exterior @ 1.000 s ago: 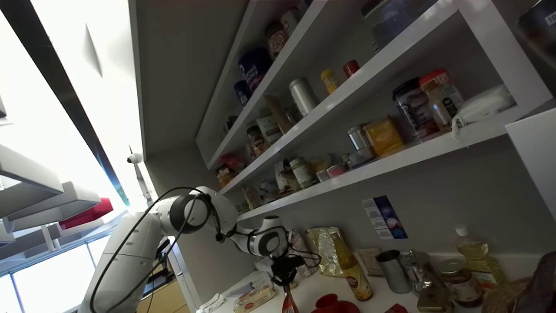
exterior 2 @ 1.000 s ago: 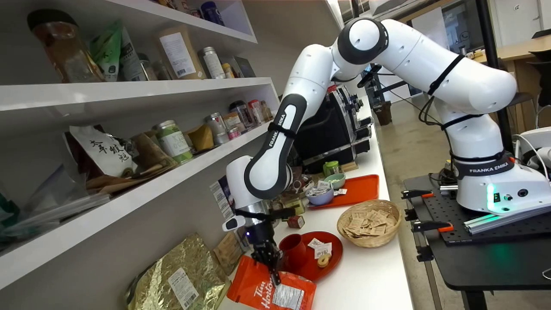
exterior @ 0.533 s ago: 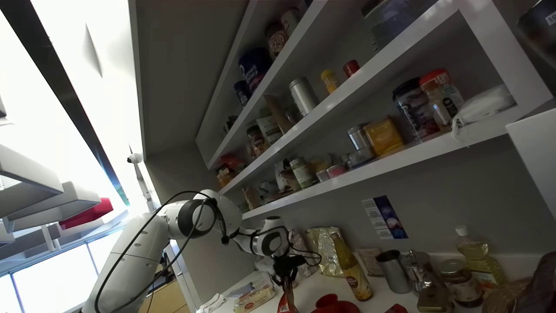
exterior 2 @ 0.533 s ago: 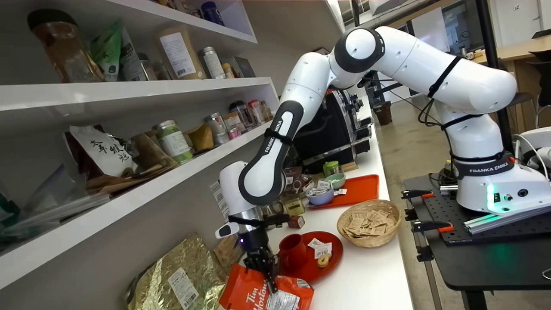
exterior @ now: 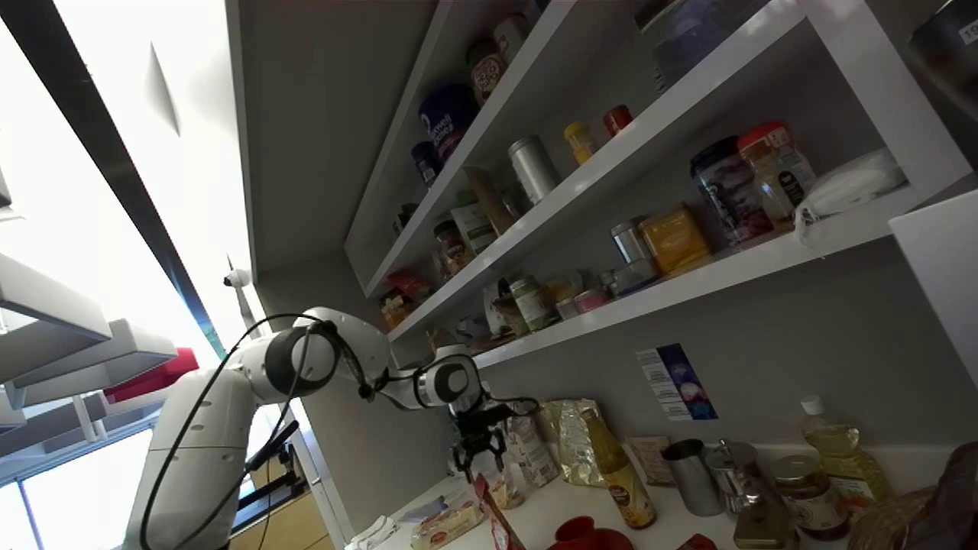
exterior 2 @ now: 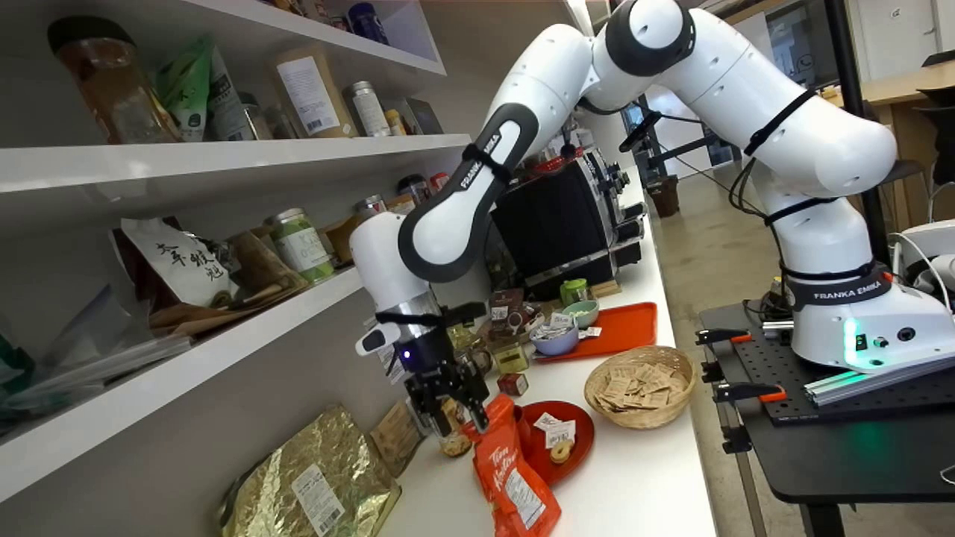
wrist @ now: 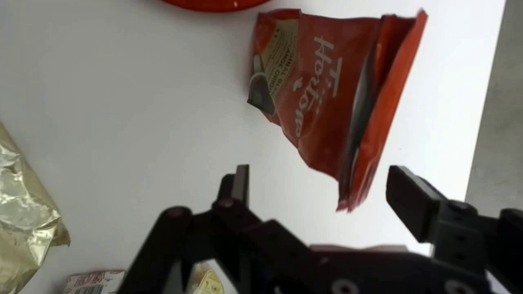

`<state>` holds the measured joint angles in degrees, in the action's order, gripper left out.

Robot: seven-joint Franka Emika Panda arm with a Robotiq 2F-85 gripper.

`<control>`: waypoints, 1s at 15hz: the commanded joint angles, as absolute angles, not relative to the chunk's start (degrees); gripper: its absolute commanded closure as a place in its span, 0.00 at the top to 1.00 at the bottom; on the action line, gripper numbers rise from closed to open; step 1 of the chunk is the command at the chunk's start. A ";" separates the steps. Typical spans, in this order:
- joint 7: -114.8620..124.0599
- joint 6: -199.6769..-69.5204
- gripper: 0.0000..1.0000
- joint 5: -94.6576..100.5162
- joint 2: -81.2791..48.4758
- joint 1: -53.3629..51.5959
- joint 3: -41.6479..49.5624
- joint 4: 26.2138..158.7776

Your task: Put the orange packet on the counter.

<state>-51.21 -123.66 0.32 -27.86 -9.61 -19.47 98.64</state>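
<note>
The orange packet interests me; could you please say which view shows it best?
The wrist view: the orange packet appears fully in frame, its lettering and yellowish patch visible. Both exterior views crop it, giving a narrow strip and a partial printed face.

Wht counter [exterior 2: 638,485] — orange pkt [exterior 2: 504,471], plate [exterior 2: 539,450]

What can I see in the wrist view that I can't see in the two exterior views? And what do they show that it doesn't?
Only the wrist view clearly shows the yellowish printed patch on the orange packet.

Only the exterior views show the robot's long white arm, the white wall shelves and the jars on them.

All of them show the orange packet, the open gripper, the pale counter and at least part of the shiny gold bag.
</note>
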 commanded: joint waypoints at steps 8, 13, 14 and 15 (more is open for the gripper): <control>-49.09 -99.15 1.00 8.91 -2.71 -10.14 -14.70 105.70; -45.11 -89.21 1.00 12.02 1.61 -8.17 -10.40 104.70; -44.05 -87.29 1.00 12.34 2.01 -7.48 -9.33 104.58; -42.94 -86.07 1.00 12.76 2.54 -6.69 -8.20 104.83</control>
